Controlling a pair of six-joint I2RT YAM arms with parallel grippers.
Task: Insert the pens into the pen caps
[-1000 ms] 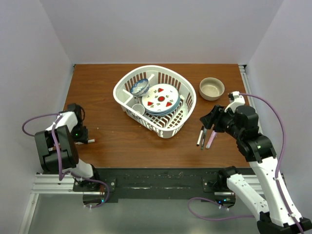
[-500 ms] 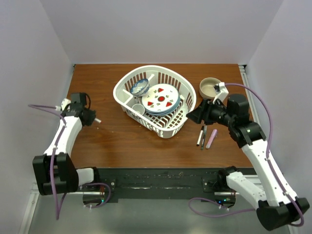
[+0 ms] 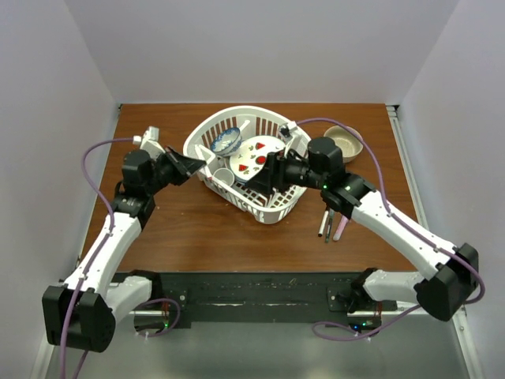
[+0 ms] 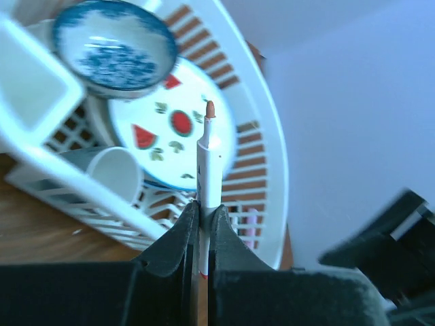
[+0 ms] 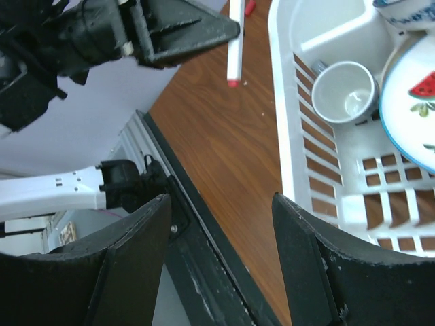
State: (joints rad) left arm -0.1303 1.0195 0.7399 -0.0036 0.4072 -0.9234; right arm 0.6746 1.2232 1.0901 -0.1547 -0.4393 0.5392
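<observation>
A white basket (image 3: 268, 215) sits mid-rear on the counter (image 3: 181, 229). Over its front, the right jaws stand open and empty. At its left rim, the left jaws clamp a white pen (image 4: 209, 163). Three pens (image 3: 330, 223) lie near the counter's right-front.

No legible text, label, brand, number or sign in any view. Barrel of white pen (image 4: 209, 166) blurred, no print readable. On plate (image 4: 162, 136), watermelon and green leaf pictures only.
</observation>
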